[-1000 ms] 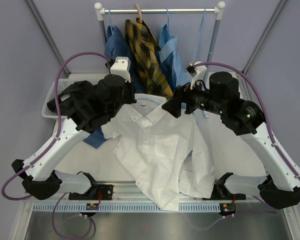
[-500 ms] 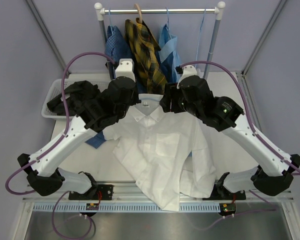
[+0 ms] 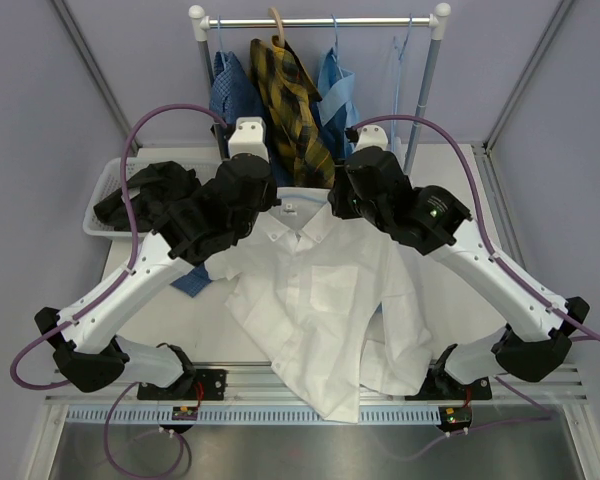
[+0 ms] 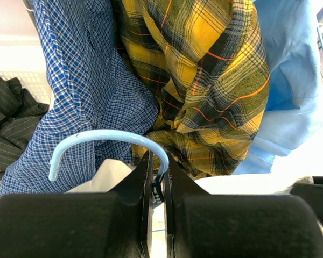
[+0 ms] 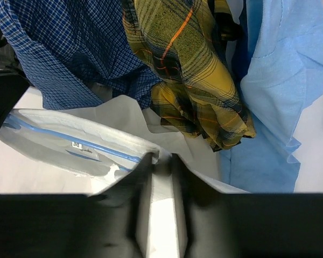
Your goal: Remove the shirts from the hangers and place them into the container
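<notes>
Three hung shirts crowd behind; left jaws clamp hanger; right jaws at white shirt, unclear.

Top camera: high behind my bases, facing down over desk, far, wide. Wrist cameras: close, looking forward past my left pincer and right pincer. All three share yellow-and-dark plaid shirt.

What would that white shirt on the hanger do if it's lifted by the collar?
Probably flop and drape: the white shirt already hangs in soft folds. Likely light, being thin cloth. Its hanger may keep the shoulders stiffer.
</notes>
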Available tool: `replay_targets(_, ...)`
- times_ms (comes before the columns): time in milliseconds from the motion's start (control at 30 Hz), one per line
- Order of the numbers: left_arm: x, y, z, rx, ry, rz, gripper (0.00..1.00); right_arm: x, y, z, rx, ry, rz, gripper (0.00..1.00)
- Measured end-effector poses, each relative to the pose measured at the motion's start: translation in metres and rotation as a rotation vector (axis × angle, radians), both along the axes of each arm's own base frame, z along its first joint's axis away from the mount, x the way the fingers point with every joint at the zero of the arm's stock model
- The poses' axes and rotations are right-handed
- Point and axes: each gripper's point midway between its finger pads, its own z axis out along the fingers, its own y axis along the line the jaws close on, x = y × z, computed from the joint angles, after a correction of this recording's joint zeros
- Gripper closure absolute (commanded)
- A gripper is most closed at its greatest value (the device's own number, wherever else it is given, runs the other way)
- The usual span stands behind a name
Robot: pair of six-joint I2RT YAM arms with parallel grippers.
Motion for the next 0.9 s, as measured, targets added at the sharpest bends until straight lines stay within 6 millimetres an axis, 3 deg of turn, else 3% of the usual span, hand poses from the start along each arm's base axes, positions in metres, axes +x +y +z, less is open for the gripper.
replay_targets(67,0.0,0.001,0.0,0.003,-0.003,0.007,1.0,0.001,0.001,-0.001,-0.005,0.002,0.002,0.97)
replay_targets(100,0.001,0.002,0.0,0.007,-0.005,0.011,1.0,0.001,0.002,-0.001,-0.005,0.003,0.002,1.0)
replay_targets(300,0.001,0.01,0.005,0.026,-0.023,0.035,1.0,-0.001,-0.001,-0.003,-0.007,0.002,-0.001,1.0)
replay_targets(400,-0.003,0.014,0.009,0.025,-0.036,0.032,1.0,-0.008,-0.009,-0.005,-0.008,-0.001,-0.003,1.0)
replay_targets(600,-0.016,0.013,0.015,-0.008,-0.064,-0.031,1.0,-0.022,-0.027,0.013,0.034,-0.042,-0.003,1.0)
replay_targets(900,-0.038,0.028,0.027,-0.037,-0.118,-0.092,1.0,-0.028,-0.056,0.011,0.072,-0.059,-0.019,1.0)
